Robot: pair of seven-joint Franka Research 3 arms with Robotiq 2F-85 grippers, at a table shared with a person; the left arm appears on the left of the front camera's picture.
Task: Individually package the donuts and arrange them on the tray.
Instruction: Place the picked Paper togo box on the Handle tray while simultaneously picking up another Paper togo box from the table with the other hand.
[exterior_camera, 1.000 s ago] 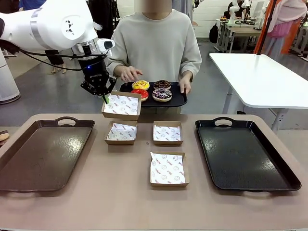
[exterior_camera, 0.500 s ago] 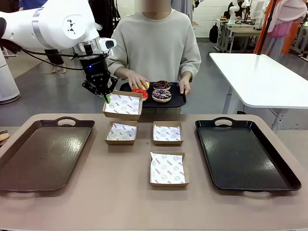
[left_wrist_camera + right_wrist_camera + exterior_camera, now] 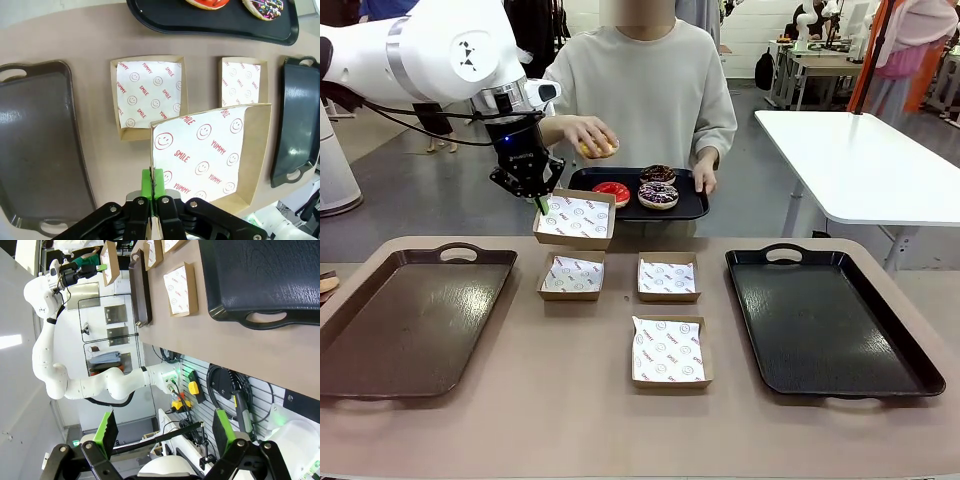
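Pinching box (image 3: 210, 155) rim, L pincer (image 3: 154, 186) tight.

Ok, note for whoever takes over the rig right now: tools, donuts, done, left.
Left tool shut on the rim of a lined box, held up near the person's serving tray. Right tool open, holding nothing.
The person's hand holds the yellow donut above that tray; the red donut, brown donut and purple donut lie on it. Three more boxes sit on the table.
Done: nothing boxed yet. Left: box all four and set them out.
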